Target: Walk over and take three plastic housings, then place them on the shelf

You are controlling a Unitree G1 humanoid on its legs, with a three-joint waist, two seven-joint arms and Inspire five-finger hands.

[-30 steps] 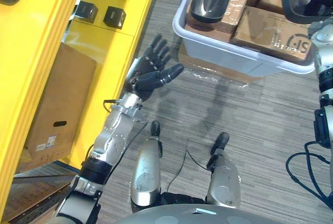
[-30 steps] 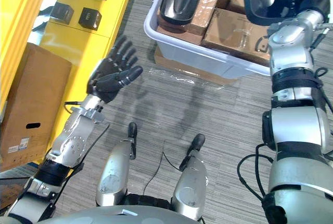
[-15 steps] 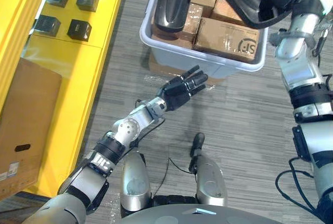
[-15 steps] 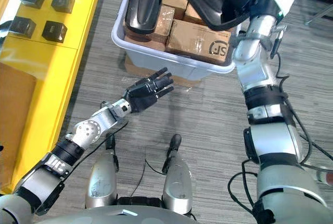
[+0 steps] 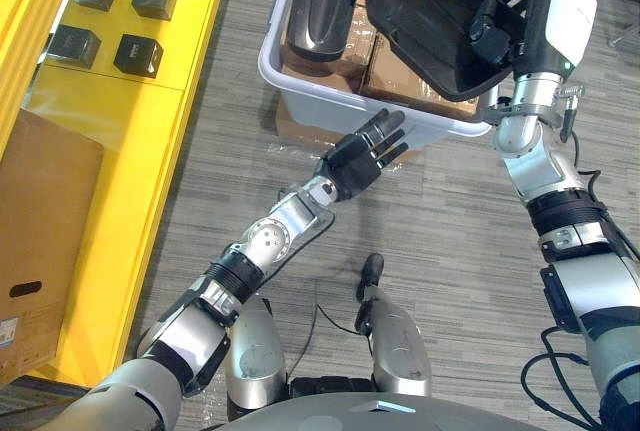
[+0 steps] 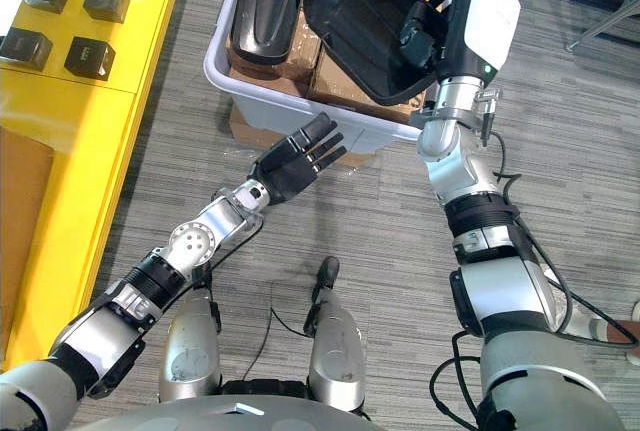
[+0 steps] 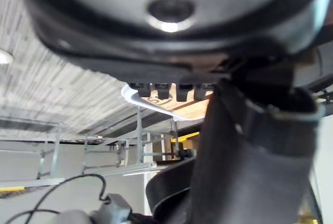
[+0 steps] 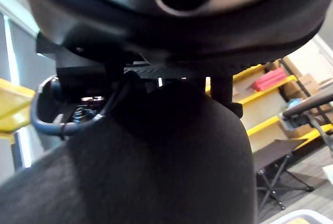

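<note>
The housing (image 5: 425, 26) is smooth black plastic, the tub (image 5: 310, 104) pale plastic, the boxes (image 5: 385, 79) cardboard, the floor (image 5: 450, 231) wood-look planks.

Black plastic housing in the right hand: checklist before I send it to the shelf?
1. Right hand curled round the black plastic housing: ok.
2. Housing lifted clear of the pale plastic bin: cannot tell, it overlaps the bin in both eye views.
3. Left hand free, fingers straight, by the bin's front wall: ok.
4. Second black housing lying in the bin for a later pick: ok.
5. Bare space on the yellow shelf beside the small black blocks: ok.
6. Three housings taken: not ok, one held.
</note>
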